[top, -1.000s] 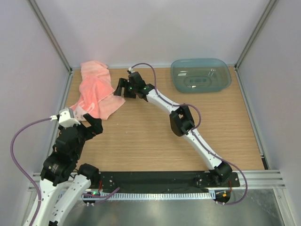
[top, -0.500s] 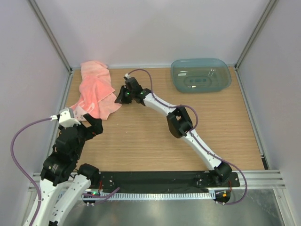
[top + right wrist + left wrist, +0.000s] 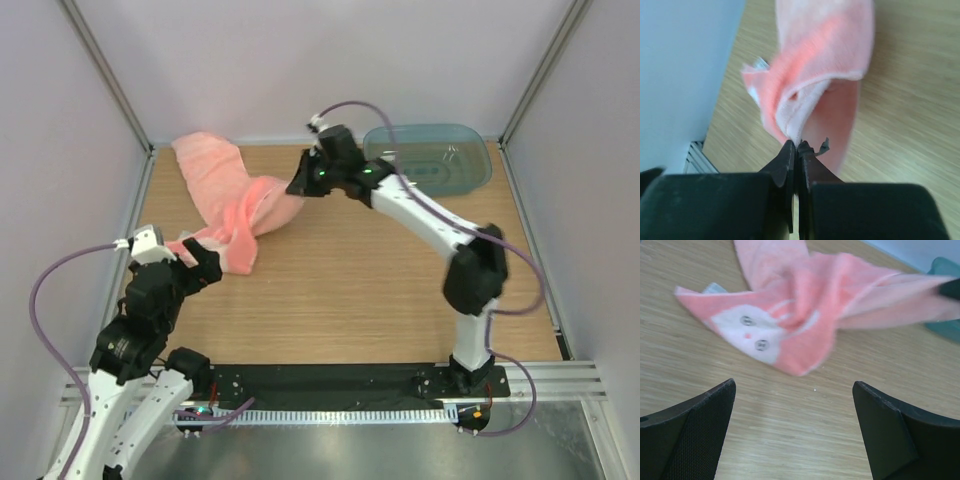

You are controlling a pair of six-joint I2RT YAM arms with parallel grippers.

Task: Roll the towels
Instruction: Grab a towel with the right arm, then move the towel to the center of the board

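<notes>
**Top external view.** Two arms stand at the near edge of the counter point(image 3: 350, 290). The left arm point(image 3: 145, 310) is drawn back at the near left, and its jaws point at the pink cloth without touching it. The right arm point(image 3: 430, 215) reaches across to the far middle, and its jaws are clenched on one end of the towel point(image 3: 258, 205). That end is raised, and the rest slopes down to the counter just in front of the left jaws. The other end point(image 3: 205, 160) lies toward the far left corner, and the towel folds over itself in between. That makes one towel, though its folds are hard to trace. One blue-green tub point(image 3: 430, 165) sits at the far right, just behind the right wrist.

**Left wrist view.** Only here does a white rabbit face show on the towel point(image 3: 790, 325), with a small pale tag point(image 3: 715, 288) at its corner. The jaws are released and wide, with one dark fingertip point(image 3: 695, 430) at each lower corner and bare counter point(image 3: 795, 430) between them. A corner of the tub point(image 3: 946, 270) shows at the right edge.

**Right wrist view.** This close view settles the grip. The jaws are pressed together on a thin hem of the towel point(image 3: 825, 60), which hangs folded above the counter point(image 3: 910, 100).
</notes>
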